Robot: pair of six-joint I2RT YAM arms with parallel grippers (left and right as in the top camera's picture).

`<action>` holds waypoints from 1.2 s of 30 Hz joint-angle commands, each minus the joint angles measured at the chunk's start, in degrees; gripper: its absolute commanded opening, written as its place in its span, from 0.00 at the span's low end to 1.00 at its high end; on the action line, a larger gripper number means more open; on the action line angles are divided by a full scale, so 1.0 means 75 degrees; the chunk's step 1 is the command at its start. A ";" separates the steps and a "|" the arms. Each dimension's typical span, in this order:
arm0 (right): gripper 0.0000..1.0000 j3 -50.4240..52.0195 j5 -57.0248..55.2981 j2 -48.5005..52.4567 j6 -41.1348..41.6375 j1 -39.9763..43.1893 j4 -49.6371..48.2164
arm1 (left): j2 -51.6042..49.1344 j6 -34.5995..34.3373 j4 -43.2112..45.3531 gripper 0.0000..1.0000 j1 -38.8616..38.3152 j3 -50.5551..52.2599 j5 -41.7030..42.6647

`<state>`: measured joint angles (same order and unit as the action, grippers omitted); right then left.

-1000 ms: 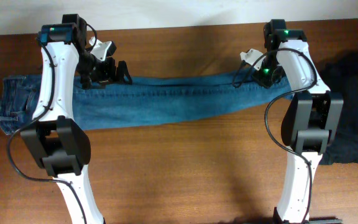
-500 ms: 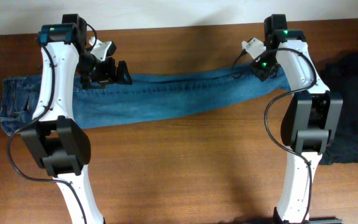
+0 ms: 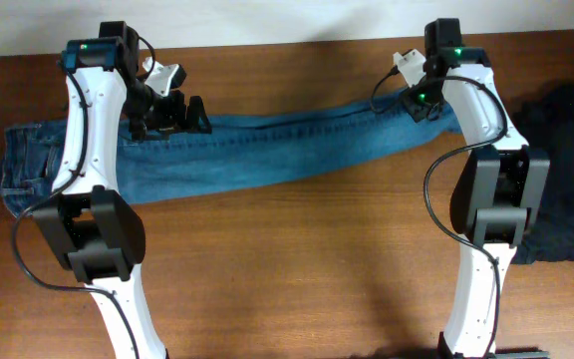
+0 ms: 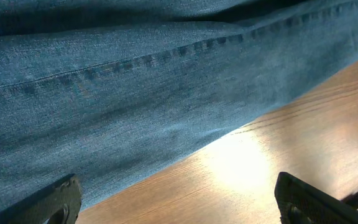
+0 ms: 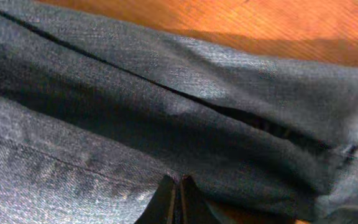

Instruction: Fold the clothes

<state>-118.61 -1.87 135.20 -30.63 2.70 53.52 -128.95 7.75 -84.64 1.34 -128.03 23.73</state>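
Observation:
The blue jeans (image 3: 267, 155) lie stretched across the table, waistband at the left and leg ends at the right. My right gripper (image 3: 424, 106) is shut on the denim near the leg ends, and in the right wrist view its gripper (image 5: 178, 198) pinches a fold of the jeans (image 5: 166, 112). My left gripper (image 3: 193, 118) hangs open over the upper edge of the thigh area. Its fingers (image 4: 59, 202) stand wide apart, with denim (image 4: 135, 93) beyond them and bare wood between. The black garment (image 3: 566, 179) lies crumpled at the far right.
The wooden table (image 3: 297, 269) runs to a pale wall strip along its back edge. Both arm bases stand at the front, left (image 3: 93, 239) and right (image 3: 491, 209). The black garment lies right beside the right arm.
The right gripper has carried the leg ends toward the back edge of the table, so the right part of the jeans now slants upward. The left arm has stayed put.

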 commanded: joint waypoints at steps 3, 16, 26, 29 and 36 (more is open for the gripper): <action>0.04 -0.0656 -0.0012 0.0035 0.0906 -0.0006 -0.0207 | -0.0093 0.0122 0.0032 0.99 -0.0032 0.0067 -0.0023; 0.04 -0.0901 0.0612 0.0038 0.2244 -0.0009 -0.1180 | -0.0093 0.0125 0.0090 0.99 -0.0032 0.0067 -0.0020; 0.04 -0.0583 0.0833 0.0073 0.3214 -0.0067 -0.2524 | -0.0093 0.0122 0.0087 0.99 -0.0032 0.0067 -0.0020; 0.05 -0.0583 0.0755 0.0204 0.3214 -0.0102 -0.2629 | -0.0093 0.0122 0.0085 0.99 -0.0032 0.0067 -0.0023; 0.77 -0.0583 0.0417 0.0676 0.3217 -0.0093 -0.2620 | -0.0093 0.0122 0.0082 0.99 -0.0032 0.0067 -0.0020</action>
<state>-123.42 3.09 137.84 -7.22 2.11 33.95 -128.95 7.75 -84.16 1.34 -128.03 23.70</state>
